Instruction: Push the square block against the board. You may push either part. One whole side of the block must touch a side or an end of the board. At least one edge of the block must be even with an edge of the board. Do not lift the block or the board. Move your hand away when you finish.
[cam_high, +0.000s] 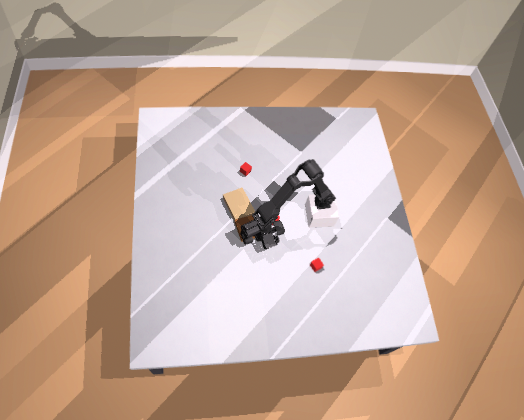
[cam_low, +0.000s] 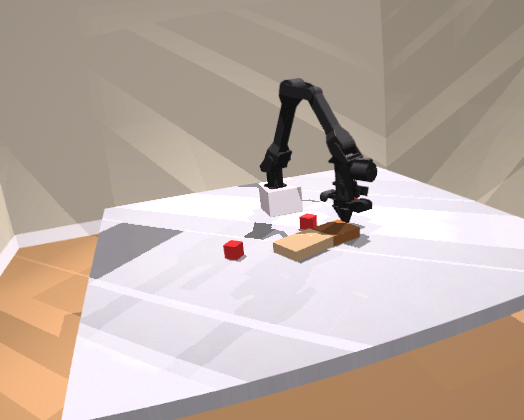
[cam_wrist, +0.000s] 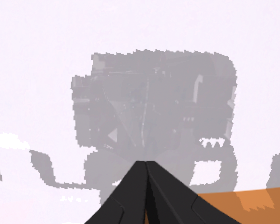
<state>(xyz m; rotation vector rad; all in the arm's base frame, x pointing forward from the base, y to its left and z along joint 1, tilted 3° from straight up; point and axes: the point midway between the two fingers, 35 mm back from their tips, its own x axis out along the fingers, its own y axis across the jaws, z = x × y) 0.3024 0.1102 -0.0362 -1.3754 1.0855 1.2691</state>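
Note:
The light tan board (cam_high: 237, 202) (cam_low: 301, 244) lies flat on the table. The square brown block (cam_low: 345, 231) (cam_wrist: 250, 201) lies at its end; in the exterior view their facing sides appear to touch and their long edges look about in line. In the top view the arm partly hides the block and the joint. My gripper (cam_low: 347, 220) (cam_wrist: 144, 170) is shut and holds nothing. It points down, with its tips by the block's far edge in the exterior view. Whether they touch the block, I cannot tell. The wrist view shows only part of the block, at the lower right.
One red cube (cam_high: 245, 169) (cam_low: 233, 250) lies beyond the board's free end. Another red cube (cam_low: 308, 221) lies beside the board, towards the white arm base (cam_high: 325, 219) (cam_low: 282, 201). A third red cube (cam_high: 316, 265) lies farther off, mostly hidden in the exterior view.

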